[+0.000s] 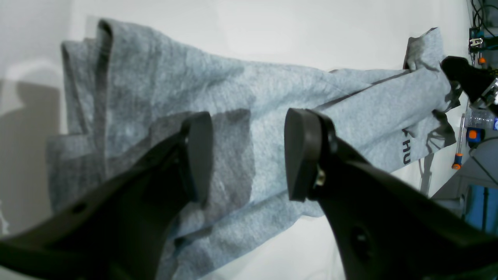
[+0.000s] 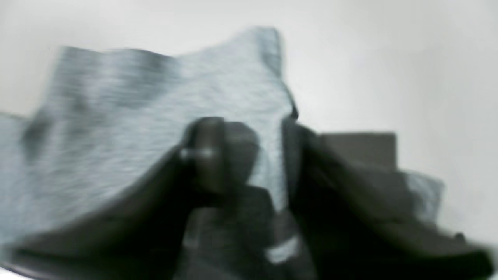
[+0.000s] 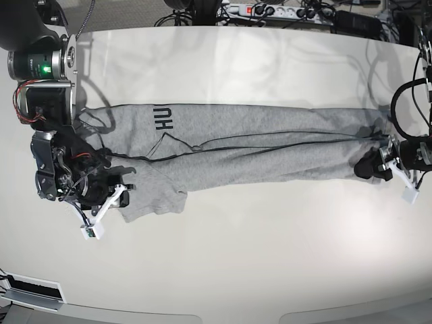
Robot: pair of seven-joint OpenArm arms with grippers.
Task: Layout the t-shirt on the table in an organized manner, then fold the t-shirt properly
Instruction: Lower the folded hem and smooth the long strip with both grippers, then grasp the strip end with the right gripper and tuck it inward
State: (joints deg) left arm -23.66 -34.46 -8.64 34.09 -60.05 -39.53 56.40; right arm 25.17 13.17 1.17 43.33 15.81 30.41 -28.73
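Note:
The heather-grey t-shirt [image 3: 256,152] lies stretched in a long band across the off-white table [image 3: 236,263], with black lettering [image 3: 164,117] near its left end. My left gripper [image 1: 249,155] is open, its two fingers hovering just above the shirt's [image 1: 241,89] right end; in the base view this gripper [image 3: 370,167] is at the right. My right gripper [image 2: 270,163] is blurred and closing on a fold of the t-shirt [image 2: 155,101]. In the base view it [image 3: 113,192] is at the shirt's left end, by a sleeve.
A power strip and cables [image 3: 270,10] lie along the table's far edge. In the left wrist view, an orange-handled screwdriver [image 1: 458,159] and a plastic bottle [image 1: 480,118] lie off the shirt's far end.

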